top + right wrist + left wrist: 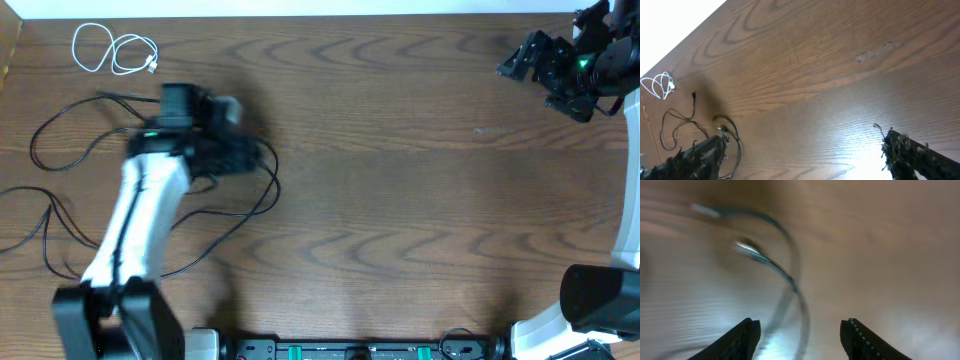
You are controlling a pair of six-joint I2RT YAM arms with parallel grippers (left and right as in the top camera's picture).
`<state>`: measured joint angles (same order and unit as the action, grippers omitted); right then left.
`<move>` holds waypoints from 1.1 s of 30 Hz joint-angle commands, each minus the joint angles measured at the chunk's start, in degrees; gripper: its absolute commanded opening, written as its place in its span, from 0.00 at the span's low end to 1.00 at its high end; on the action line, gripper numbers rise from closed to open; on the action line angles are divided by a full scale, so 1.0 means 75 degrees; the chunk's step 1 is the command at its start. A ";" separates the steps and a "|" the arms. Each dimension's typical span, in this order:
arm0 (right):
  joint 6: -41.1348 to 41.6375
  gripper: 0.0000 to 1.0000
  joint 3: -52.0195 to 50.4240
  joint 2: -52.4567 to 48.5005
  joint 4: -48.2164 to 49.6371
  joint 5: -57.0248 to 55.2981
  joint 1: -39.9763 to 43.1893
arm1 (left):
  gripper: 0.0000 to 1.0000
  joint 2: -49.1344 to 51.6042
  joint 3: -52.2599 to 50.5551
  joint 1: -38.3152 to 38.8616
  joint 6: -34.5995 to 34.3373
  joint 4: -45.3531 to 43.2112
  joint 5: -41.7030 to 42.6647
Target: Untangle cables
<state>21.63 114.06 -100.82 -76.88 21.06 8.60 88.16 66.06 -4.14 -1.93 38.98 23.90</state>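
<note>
A short white cable (pixel 112 50) lies coiled at the table's far left corner, apart from the rest; it also shows small in the right wrist view as the white cable (pixel 659 85). Black cables (pixel 245 205) sprawl in loops on the left, under and around my left arm. My left gripper (pixel 258 156) hovers over them. In the blurred left wrist view the left gripper (pixel 801 325) is open, and a black cable (pixel 785 272) with a silver plug (pixel 746 247) runs loose on the table between the fingers. My right gripper (pixel 520 62) (pixel 805 150) stands wide open at the far right, holding nothing.
The left arm's base (pixel 100 320) is at the front left and the right arm's base (pixel 600 300) at the front right. A black rail (pixel 350 350) runs along the front edge. A faint scuff (pixel 490 130) marks the wood on the right.
</note>
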 commanded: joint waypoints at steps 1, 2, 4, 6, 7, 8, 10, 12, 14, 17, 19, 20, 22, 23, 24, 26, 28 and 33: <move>-0.0090 0.99 0.0102 0.0096 -0.0012 0.0041 -0.0061 | 0.57 -0.0210 0.0140 -0.1151 -0.1093 -0.0067 -0.1128; -0.0090 0.99 0.0102 0.0096 -0.0009 0.0041 -0.0061 | 0.57 -0.0181 0.0137 -0.1478 -0.1306 -0.0064 -0.1268; -0.0090 0.99 0.0102 0.0096 -0.0006 0.0038 -0.0061 | 0.58 -0.0125 0.0131 -0.2017 -0.1545 -0.0032 -0.1343; -0.0090 0.99 0.0102 0.0096 -0.0012 0.0041 -0.0061 | 0.58 -0.0055 0.0119 -0.2579 -0.1664 -0.0020 -0.1343; -0.0090 0.99 0.0102 0.0096 -0.0015 0.0038 -0.0064 | 0.58 -0.0015 0.0117 -0.2847 -0.1743 -0.0032 -0.1346; -0.0090 0.99 0.0102 0.0096 -0.0015 0.0041 -0.0070 | 0.59 0.0029 0.0117 -0.3066 -0.1792 -0.0044 -0.1343; -0.0090 0.99 0.0102 0.0096 -0.0015 0.0041 -0.0093 | 0.59 0.0125 0.0117 -0.3523 -0.1795 -0.0076 -0.1343; -0.0090 0.99 0.0102 0.0096 -0.0006 0.0038 -0.0134 | 0.59 0.0254 0.0117 -0.3926 -0.1792 -0.0122 -0.1346; -0.0090 0.99 0.0102 0.0096 0.0000 0.0038 -0.0178 | 0.59 0.0423 0.0117 -0.4232 -0.1789 -0.0166 -0.1413; -0.0090 0.99 0.0102 0.0096 0.0032 0.0038 -0.0265 | 0.58 0.0790 0.0117 -0.4529 -0.1836 -0.0178 -0.1894; -0.0087 0.99 0.0102 0.0096 0.0108 0.0038 -0.0358 | 0.57 0.1040 0.0117 -0.4593 -0.1970 -0.0175 -0.2361; -0.0090 0.99 0.0102 0.0096 0.0146 0.0035 -0.0420 | 0.57 0.1169 0.0117 -0.4596 -0.2095 -0.0175 -0.2725; -0.0087 0.99 0.0102 0.0096 0.0204 0.0032 -0.0510 | 0.57 0.1352 0.0117 -0.4596 -0.2317 -0.0175 -0.3346; -0.0090 0.99 0.0102 0.0096 0.0227 0.0029 -0.0560 | 0.57 0.1460 0.0117 -0.4596 -0.2492 -0.0169 -0.3675; -0.0090 0.99 0.0102 0.0096 0.0227 0.0029 -0.0580 | 0.57 0.1530 0.0117 -0.4596 -0.2600 -0.0166 -0.3818; -0.0093 0.99 0.0102 0.0096 0.0224 0.0000 -0.0606 | 0.58 0.1623 0.0117 -0.4596 -0.2675 -0.0178 -0.4001; -0.0090 0.99 0.0102 0.0096 0.0224 -0.0026 -0.0609 | 0.58 0.1647 0.0117 -0.4596 -0.2722 -0.0175 -0.4156; -0.0090 0.99 0.0102 0.0096 0.0224 -0.0020 -0.0612 | 0.58 0.1647 0.0117 -0.4596 -0.3273 -0.0044 -0.4602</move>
<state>21.63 114.06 -100.82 -75.33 21.02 4.16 100.14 66.83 -38.52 -22.76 37.85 -6.44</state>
